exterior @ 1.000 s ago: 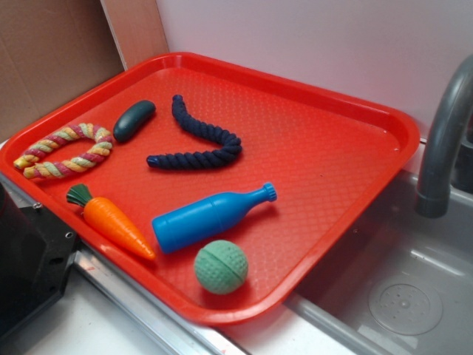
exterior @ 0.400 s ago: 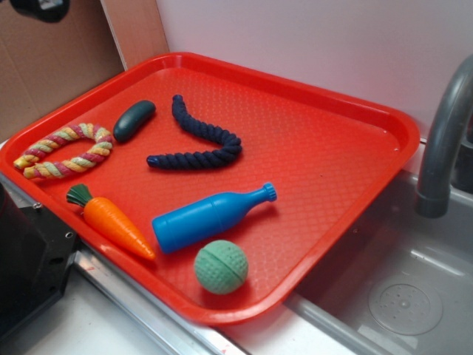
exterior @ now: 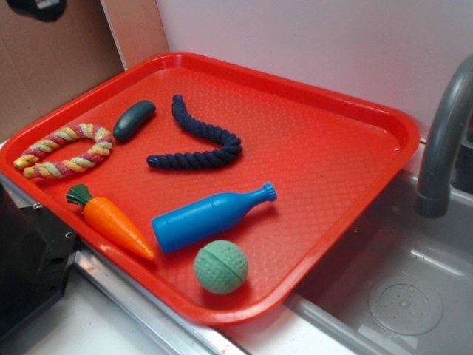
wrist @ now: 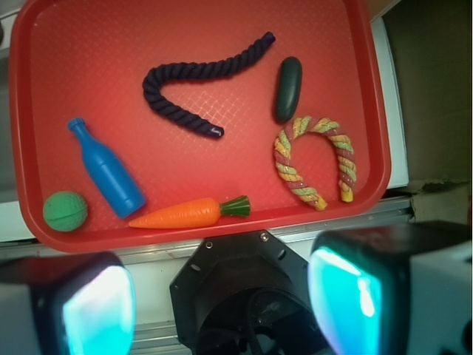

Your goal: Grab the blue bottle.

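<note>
The blue bottle [exterior: 209,217] lies on its side on the red tray [exterior: 347,140], near the front edge, cap pointing right and back. In the wrist view the blue bottle [wrist: 109,169] lies at the left, cap pointing up. My gripper [wrist: 222,307] hangs high above the robot base, off the tray's near side. Its two fingers stand wide apart with nothing between them. In the exterior view only a dark bit of the gripper [exterior: 35,7] shows at the top left corner.
An orange carrot [exterior: 113,220] lies left of the bottle, a green ball [exterior: 221,267] in front of it. A navy rope [exterior: 198,140], a dark teal oval toy [exterior: 134,120] and a striped rope ring [exterior: 65,150] lie further back. A grey tap [exterior: 443,140] and sink [exterior: 399,296] stand at the right. The black robot base [wrist: 240,296] sits below the tray.
A dark part of the gripper has come into the top left corner of the exterior view. The toys on the tray have not moved.
</note>
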`<control>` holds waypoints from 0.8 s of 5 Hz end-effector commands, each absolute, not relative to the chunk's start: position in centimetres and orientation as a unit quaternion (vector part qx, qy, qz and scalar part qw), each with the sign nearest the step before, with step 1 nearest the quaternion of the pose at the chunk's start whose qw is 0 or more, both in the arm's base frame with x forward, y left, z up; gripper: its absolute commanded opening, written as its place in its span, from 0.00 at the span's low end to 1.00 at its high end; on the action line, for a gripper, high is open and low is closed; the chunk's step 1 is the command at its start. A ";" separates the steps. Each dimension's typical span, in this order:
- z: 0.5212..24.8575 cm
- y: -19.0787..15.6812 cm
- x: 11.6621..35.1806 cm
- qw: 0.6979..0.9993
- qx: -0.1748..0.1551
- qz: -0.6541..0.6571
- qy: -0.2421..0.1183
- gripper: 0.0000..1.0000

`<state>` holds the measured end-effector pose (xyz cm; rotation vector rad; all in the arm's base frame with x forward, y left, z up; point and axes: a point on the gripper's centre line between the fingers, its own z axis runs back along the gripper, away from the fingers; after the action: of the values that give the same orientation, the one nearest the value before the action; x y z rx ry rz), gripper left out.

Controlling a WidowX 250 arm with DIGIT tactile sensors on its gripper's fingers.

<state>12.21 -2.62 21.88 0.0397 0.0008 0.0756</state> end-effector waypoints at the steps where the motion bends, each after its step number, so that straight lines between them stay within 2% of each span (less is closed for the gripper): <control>1: 17.3 -7.8 13.6 0.980 0.024 -0.179 -0.077 1.00; 2: 15.2 -8.6 14.2 0.973 0.024 -0.211 -0.087 1.00; 3: 13.9 -8.0 15.4 0.984 -0.015 -0.160 -0.078 1.00; 4: 11.9 -8.2 16.6 0.982 -0.045 -0.168 -0.073 1.00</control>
<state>16.34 -8.10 11.05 -0.0836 -0.1130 -0.3308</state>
